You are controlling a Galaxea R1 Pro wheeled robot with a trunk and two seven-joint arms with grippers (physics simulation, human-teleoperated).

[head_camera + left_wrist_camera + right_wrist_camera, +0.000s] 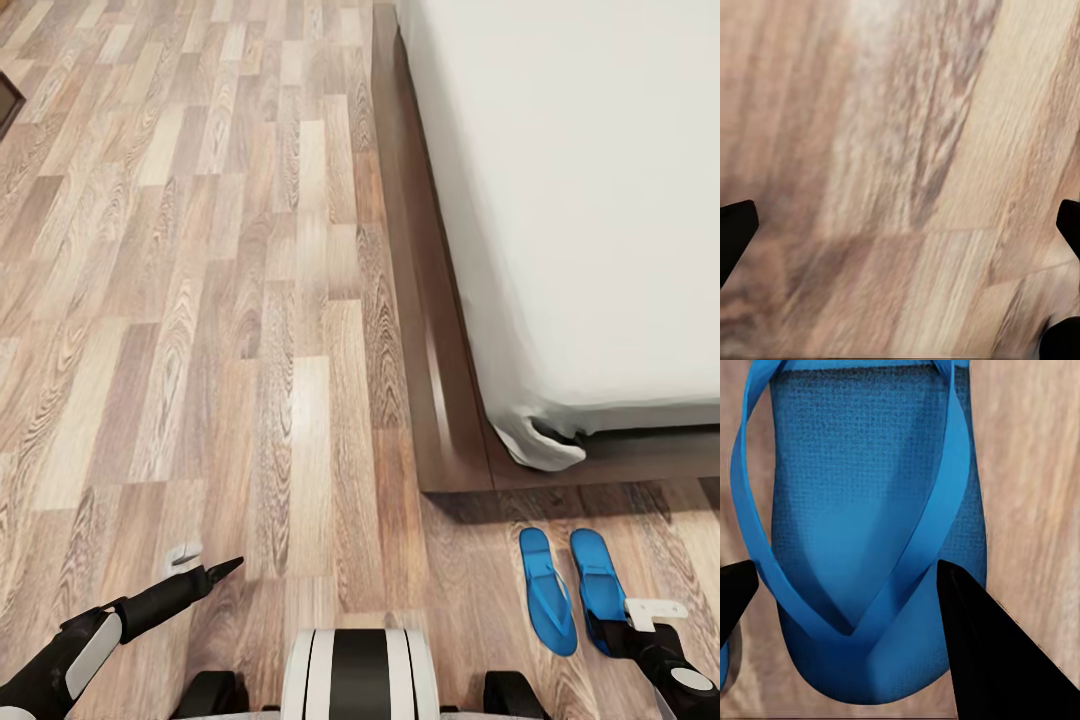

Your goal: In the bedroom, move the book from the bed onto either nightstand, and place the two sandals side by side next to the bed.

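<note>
1. the two sandals lie on the plank floor [250,330] just off the foot corner of the bed [600,200], side by side and near each other, long axes roughly parallel and pointing toward the bed frame.
2. the left sandal [547,590] lies clear; the right sandal [598,578] has its near end under the right gripper [640,625], so the right arm is plainly the nearer one.
3. in the right wrist view the sandal [862,510] sits directly ahead, its toe strap between the two dark fingers [997,660], its length running away along the gripper's line.
4. the right gripper's jaws stand apart, straddling the sandal's width; whether a finger touches the sole, and whether the sandal is clamped, cannot be told.
5. the left gripper [205,565] hangs over bare floor well apart from the sandals; its fingers [735,232] are spread wide and hold nothing.
6. judged from this, it stays open whether the right sandal is held; if it is, the right gripper would need to set it down and let go.
</note>
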